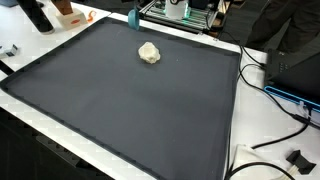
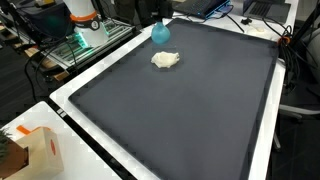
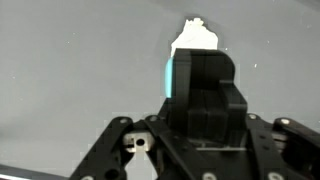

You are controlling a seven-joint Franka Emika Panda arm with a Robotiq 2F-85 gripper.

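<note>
The gripper (image 3: 205, 72), jaws closed on a rounded teal thing, faces a crumpled white lump (image 3: 195, 38).

Even, diffuse overhead room light in both exterior views. The matte dark grey rectangular mat (image 1: 120, 110) shows no hard glare, only a paler sheen toward 12 o'clock. The crumpled white lump (image 1: 149, 53) casts barely any shadow. Low resolution, and soft all over. Wrist view is flat grey: the lump (image 3: 195, 40) is blown out at 12 o'clock, and the black gripper (image 3: 205, 75) at 6 o'clock is close and dark, its detail still visible.
</note>
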